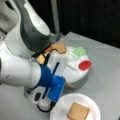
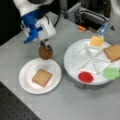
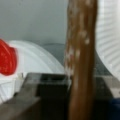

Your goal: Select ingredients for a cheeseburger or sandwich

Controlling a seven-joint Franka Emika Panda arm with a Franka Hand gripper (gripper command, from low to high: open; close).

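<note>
The robot's gripper (image 2: 44, 47) is squeezed tight on a dark brown round patty (image 2: 45, 51). The patty hangs on its edge, so in the wrist view it looks like a tall brown strip with pale specks (image 3: 80, 60). In a front view the patty hangs well above the gray table (image 2: 75, 105), by the far rim of a small white round plate (image 2: 27, 85) and to the left of a big white round tray with raised ribs (image 2: 72, 62).

A tan toast square (image 2: 41, 77) lies flat in the middle of the small plate, down and to the left of the patty. It looks grainy, like bread.

On the tray lie a yellow cheese square (image 2: 96, 41), a second tan toast square (image 2: 113, 52), a shiny red disc (image 2: 85, 76) and a green leafy piece with a wavy edge (image 2: 111, 73). They sit apart from each other, well away from the gripper.
</note>
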